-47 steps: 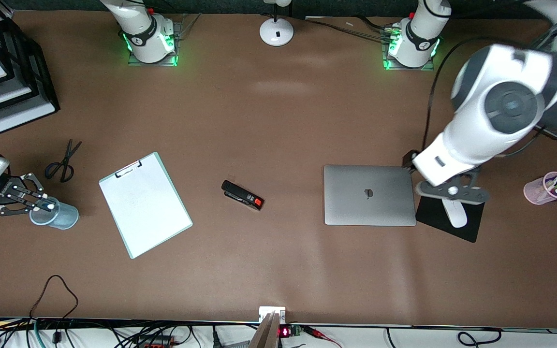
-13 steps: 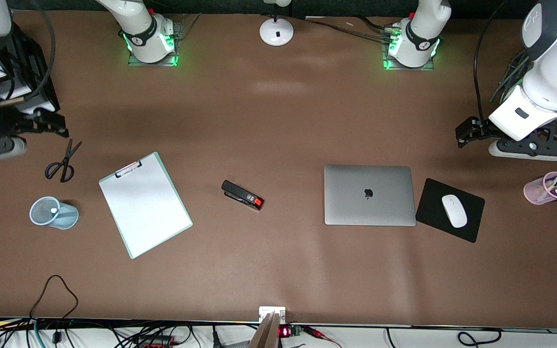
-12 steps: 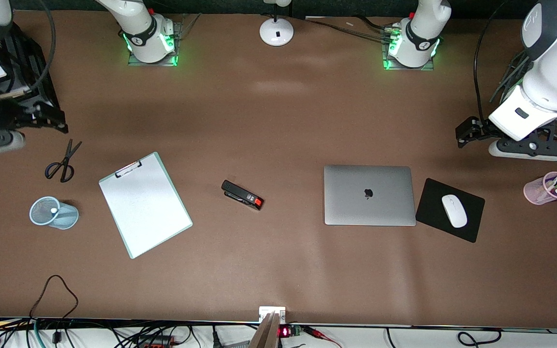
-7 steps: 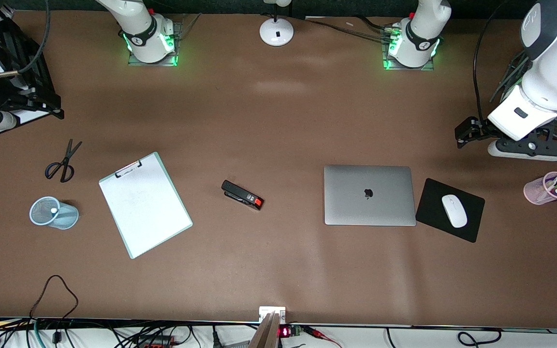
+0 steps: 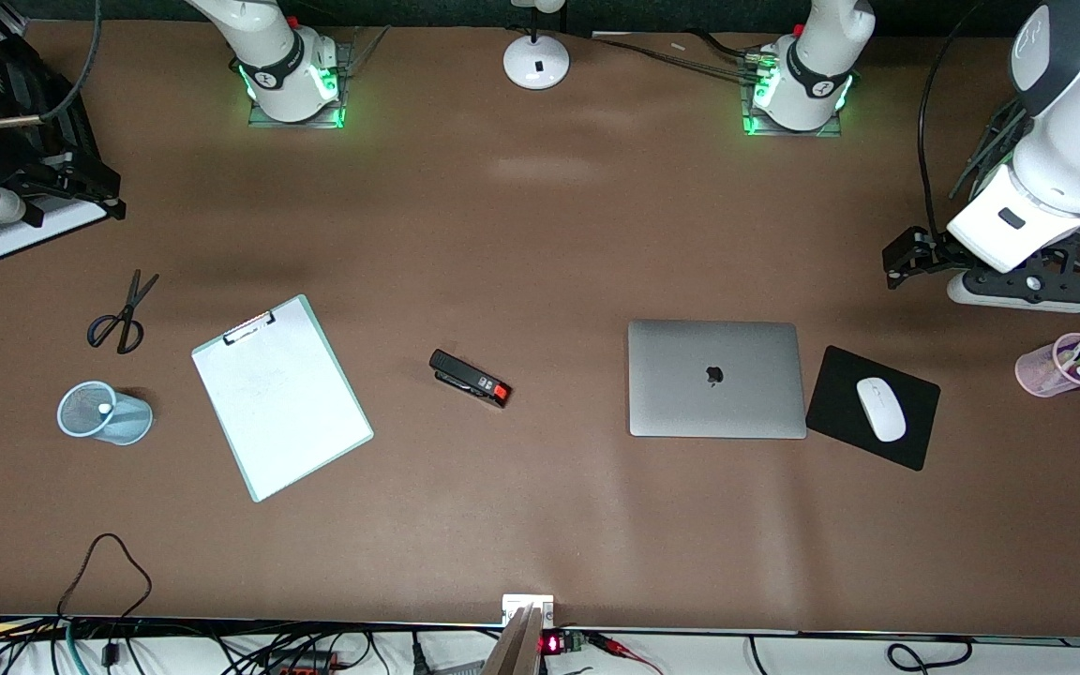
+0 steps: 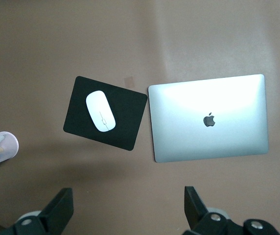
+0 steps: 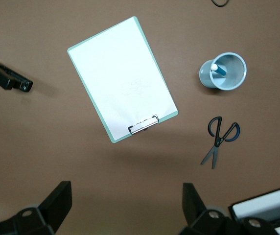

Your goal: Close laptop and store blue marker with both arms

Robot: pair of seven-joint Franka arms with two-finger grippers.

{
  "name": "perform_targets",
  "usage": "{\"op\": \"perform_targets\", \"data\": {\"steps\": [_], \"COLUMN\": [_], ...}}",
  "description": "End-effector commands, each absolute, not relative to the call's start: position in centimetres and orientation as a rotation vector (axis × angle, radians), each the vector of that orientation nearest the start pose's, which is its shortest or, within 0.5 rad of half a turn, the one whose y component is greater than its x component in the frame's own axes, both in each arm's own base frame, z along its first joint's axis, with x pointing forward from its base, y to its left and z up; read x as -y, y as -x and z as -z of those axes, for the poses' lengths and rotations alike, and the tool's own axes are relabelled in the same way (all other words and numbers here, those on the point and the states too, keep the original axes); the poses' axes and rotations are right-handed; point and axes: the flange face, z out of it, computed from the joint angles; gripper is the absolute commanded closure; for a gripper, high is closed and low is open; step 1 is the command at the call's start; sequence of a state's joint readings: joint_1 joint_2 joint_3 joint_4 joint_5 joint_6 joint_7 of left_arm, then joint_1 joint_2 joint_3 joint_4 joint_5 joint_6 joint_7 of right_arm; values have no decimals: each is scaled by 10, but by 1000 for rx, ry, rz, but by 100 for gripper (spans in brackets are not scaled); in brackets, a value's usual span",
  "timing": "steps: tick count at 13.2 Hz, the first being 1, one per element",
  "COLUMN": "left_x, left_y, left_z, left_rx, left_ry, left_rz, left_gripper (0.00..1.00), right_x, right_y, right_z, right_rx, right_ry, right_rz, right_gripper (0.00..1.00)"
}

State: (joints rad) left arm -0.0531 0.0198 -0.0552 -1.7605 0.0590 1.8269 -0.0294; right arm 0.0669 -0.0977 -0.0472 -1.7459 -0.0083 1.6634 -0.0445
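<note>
Laptop (image 5: 716,379) is shut flat on the tabletop (image 5: 540,234), blue marker (image 7: 217,69) sits in the blue cup (image 5: 105,413). Both claws, left (image 6: 125,210) & right (image 7: 125,208), are spread wide, empty, up high. Only risk imo: an arm swinging low could knock the cup over.

Silver laptop (image 5: 716,379) closed flat, blue marker (image 7: 218,70) apparently upright in pale-blue cup (image 7: 235,78)

The only sign that reads clearly is the dark apple logo on the lid of the laptop (image 5: 716,378), also seen in the left wrist view (image 6: 208,117). No words or numbers can be read anywhere else in the scene.
</note>
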Motion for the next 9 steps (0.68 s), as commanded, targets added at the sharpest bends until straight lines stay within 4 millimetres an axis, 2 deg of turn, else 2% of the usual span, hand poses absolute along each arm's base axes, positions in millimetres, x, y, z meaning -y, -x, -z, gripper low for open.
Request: {"op": "perform_targets", "data": {"steps": [1,3,6,9], "left_x": [57,56,50,49], "left_y": [-575,-576,-571,-568], "left_z": [-559,-562,-561,-566], "left_rx": [-178,-173,-149,-151], "left_ry": [3089,3089,3091,3091], "left_rz": [109,116,52,9], "left_gripper": [0,0,0,0], "right_x": [-6,-9,-13,-17], "right_y": [-527,-535,-545,-553], "right_z": [-612,-602,-584,-590], "right_rx": [-35,1,193,172], "right_ry": [3141,3142,3136,3084], "right_rz": [58,29,-14,5], "right_gripper": [0,0,0,0]}}
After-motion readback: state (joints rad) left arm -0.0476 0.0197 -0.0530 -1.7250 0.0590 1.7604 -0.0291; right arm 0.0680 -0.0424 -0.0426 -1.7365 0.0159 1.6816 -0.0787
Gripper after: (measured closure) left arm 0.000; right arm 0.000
